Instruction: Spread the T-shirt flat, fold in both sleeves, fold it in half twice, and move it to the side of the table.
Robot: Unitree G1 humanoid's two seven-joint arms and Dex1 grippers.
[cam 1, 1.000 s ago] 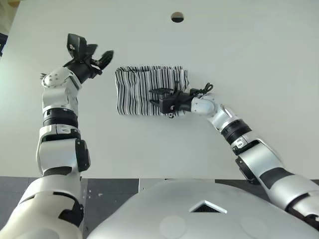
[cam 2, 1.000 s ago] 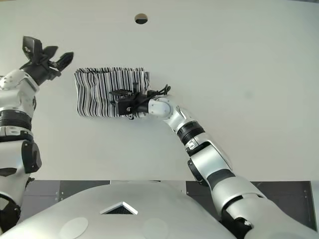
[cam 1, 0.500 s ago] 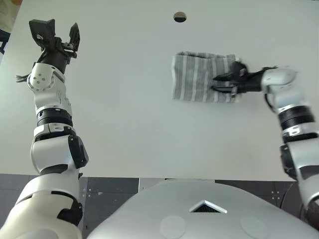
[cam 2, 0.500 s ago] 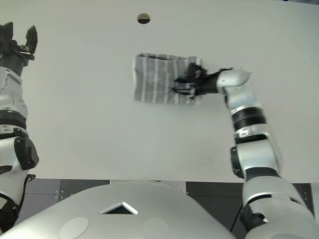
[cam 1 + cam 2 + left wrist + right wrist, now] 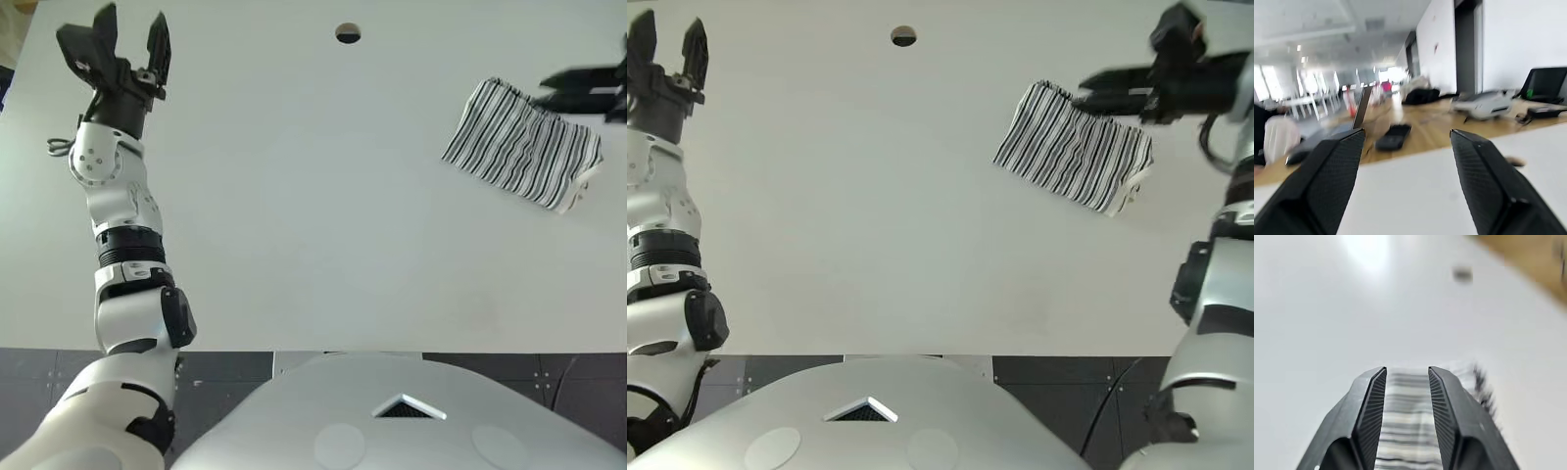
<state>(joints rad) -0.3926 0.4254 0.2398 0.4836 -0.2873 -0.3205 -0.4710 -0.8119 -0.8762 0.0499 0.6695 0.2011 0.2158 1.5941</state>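
White table (image 5: 294, 215), folded T-shirt (image 5: 521, 147) askew, far right

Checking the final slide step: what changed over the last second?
The right end effector swept the folded T-shirt across the table from the middle to the right side, turning it askew. It is now open at the shirt's far edge, apparently released. The left end effector lifted away to the far left, open throughout. The hole stayed put.
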